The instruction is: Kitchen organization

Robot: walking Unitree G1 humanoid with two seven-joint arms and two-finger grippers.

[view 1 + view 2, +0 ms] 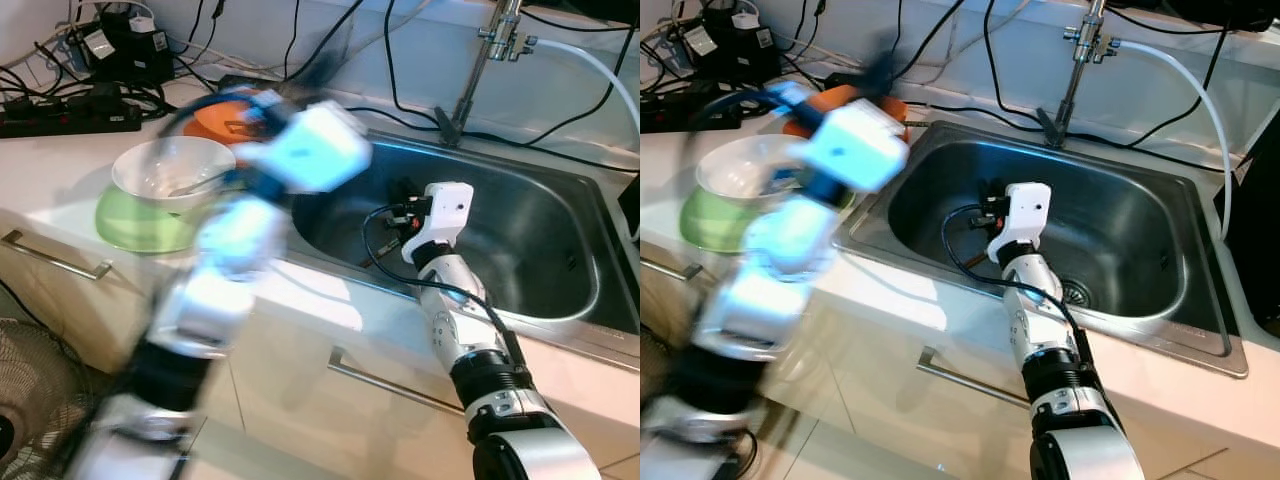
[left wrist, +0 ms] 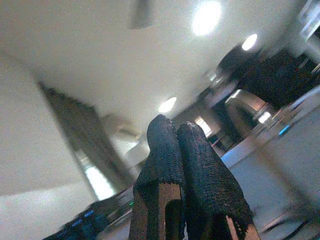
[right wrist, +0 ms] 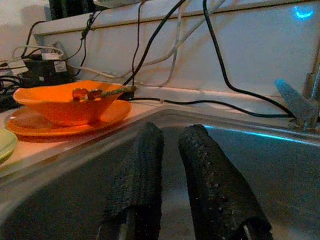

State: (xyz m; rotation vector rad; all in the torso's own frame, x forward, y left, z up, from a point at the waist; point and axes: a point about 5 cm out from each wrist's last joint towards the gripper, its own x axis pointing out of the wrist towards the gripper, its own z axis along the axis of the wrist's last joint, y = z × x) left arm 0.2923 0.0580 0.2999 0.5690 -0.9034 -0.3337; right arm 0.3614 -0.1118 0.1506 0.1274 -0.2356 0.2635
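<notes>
A white bowl (image 1: 172,170) with a utensil in it sits on a green plate (image 1: 140,225) on the counter left of the sink (image 1: 520,230). Behind them an orange bowl (image 3: 65,102) rests on an orange plate (image 3: 67,122). My left arm (image 1: 300,150) is a blur raised over these dishes. In its wrist view, my left gripper (image 2: 175,127) points up at the ceiling, shut with nothing in it. My right gripper (image 3: 172,132) is held level above the sink. Its fingers stand a little apart, open, with nothing between them.
A faucet (image 1: 495,50) and a white hose (image 1: 1200,90) stand behind the sink. Black cables and a power strip (image 1: 70,115) crowd the back left of the counter. Drawer handles (image 1: 55,258) line the cabinet front, and a floor fan (image 1: 30,400) stands at the lower left.
</notes>
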